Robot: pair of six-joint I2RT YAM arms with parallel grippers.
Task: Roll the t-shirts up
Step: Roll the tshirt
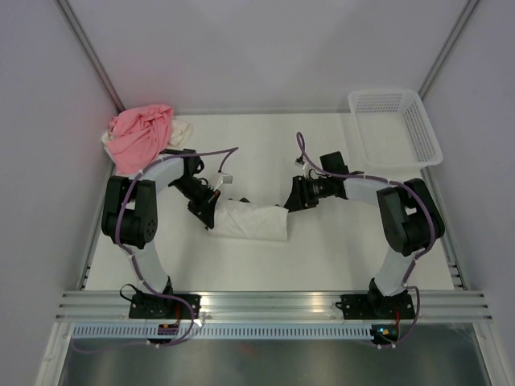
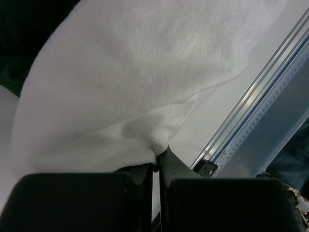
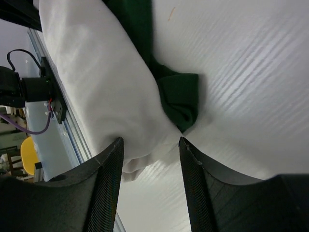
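Centre of the top view, and the cream t-shirt point(image 1: 253, 221) lies as a stubby, loose roll across the white table point(image 1: 338, 249), with an arm at each end. The left gripper point(image 2: 155, 162) is clamped tight, a small tuck of cream knit pinched between its black fingers. Over on the right of the roll, the right gripper point(image 3: 150, 145) stands with its jaws apart, the fingertips either side of the roll's end, nothing squeezed between them.

This is soft, light jersey: matte, finely ribbed, slumping into rounded folds. It looks likely to sag and unwind the moment it is let go, so the best hold seems to be at the two ends of the roll, through several layers, not one loose edge.

A dark green t-shirt point(image 3: 179, 96) pokes out beside the cream one in the right wrist view; whether it is wound inside cannot be told. At upper left, a pink t-shirt point(image 1: 141, 133) sits crumpled in a heap. Upper right, the stiff white mesh basket point(image 1: 426, 137) waits well apart.
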